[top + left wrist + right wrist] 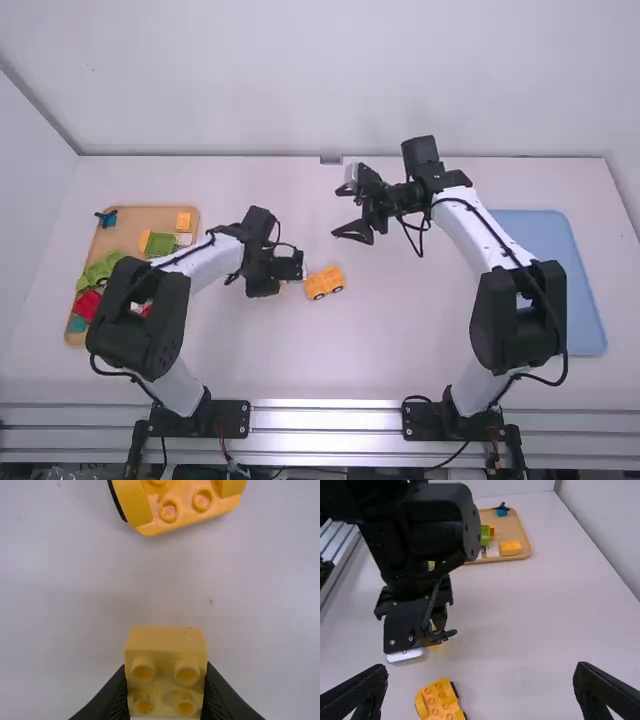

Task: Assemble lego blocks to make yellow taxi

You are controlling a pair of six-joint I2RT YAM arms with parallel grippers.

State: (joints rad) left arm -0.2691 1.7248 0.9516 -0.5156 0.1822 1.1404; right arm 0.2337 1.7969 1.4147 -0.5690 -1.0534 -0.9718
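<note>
Evidently the left gripper point(166, 692) has its fingers closed on the sides of a small yellow plastic block point(166, 647) with four studs; the studs face back toward the wrist camera, and whether the block touches the table is hard to tell. Just beside it, to the right in the high view, the wheeled yellow plastic car base point(325, 282) sits on the white table point(300, 345), apart from the block. The base's long axis runs aslant, its left end a little nearer the arms' bases and its right end farther away, and the coming move is probably to set the block down on the table beside the base and let go. Farther out, beyond the base and somewhat to its right, the right gripper point(350, 213) hangs with its fingers wide apart and nothing between them. The left gripper is the nearer one, and a stray nudge could push the base away.
</note>
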